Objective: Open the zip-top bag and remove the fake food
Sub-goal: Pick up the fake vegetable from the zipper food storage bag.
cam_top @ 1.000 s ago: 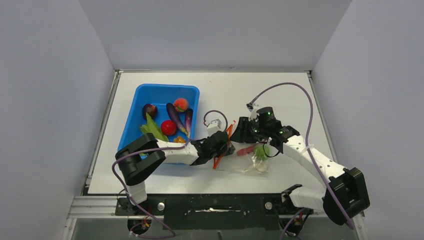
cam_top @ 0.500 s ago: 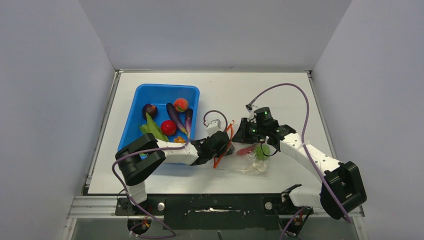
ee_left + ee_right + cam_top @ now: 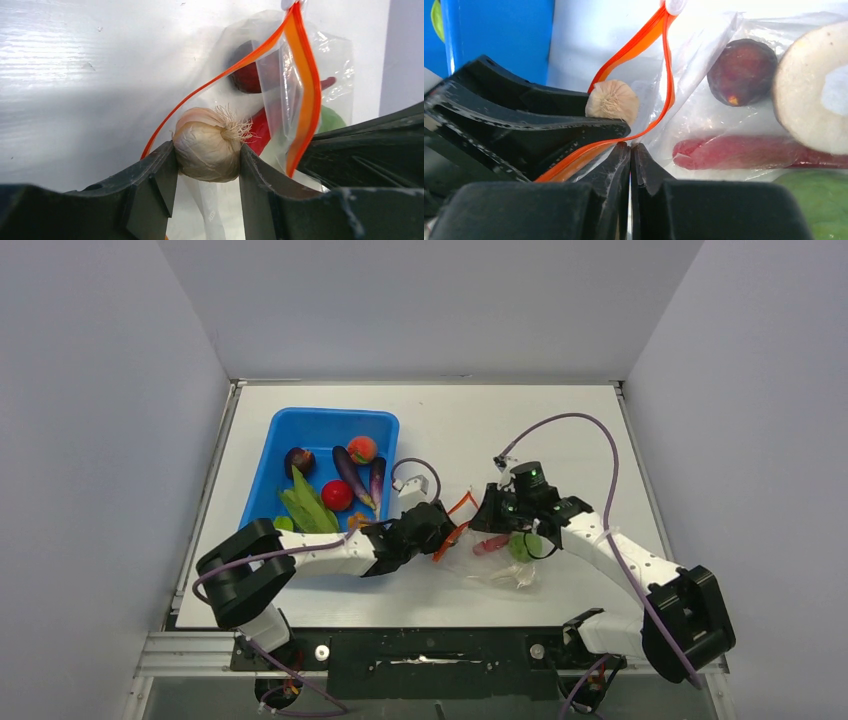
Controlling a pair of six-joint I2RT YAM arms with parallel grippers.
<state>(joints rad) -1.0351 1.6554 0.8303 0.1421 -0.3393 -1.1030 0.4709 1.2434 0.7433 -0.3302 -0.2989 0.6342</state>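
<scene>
Just finishing shutting right pincer (image 3: 630,150), tips now together on clear film of bag (image 3: 704,55) beside orange zipper strip (image 3: 667,75). Keeping left pincer (image 3: 207,156) clamped on garlic (image 3: 205,142) at bag mouth, backing it toward blue bin (image 3: 300,425). Holding bag up by its rim between arms, likely letting garlic slide free without dragging it along. Leaving purple fig (image 3: 741,65), mushroom (image 3: 809,90), red chili (image 3: 734,152), green piece (image 3: 814,200) inside.

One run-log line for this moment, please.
left jaws: gripping garlic at bag mouth | right jaws: pinching bag rim | bag: open, other food inside
</scene>
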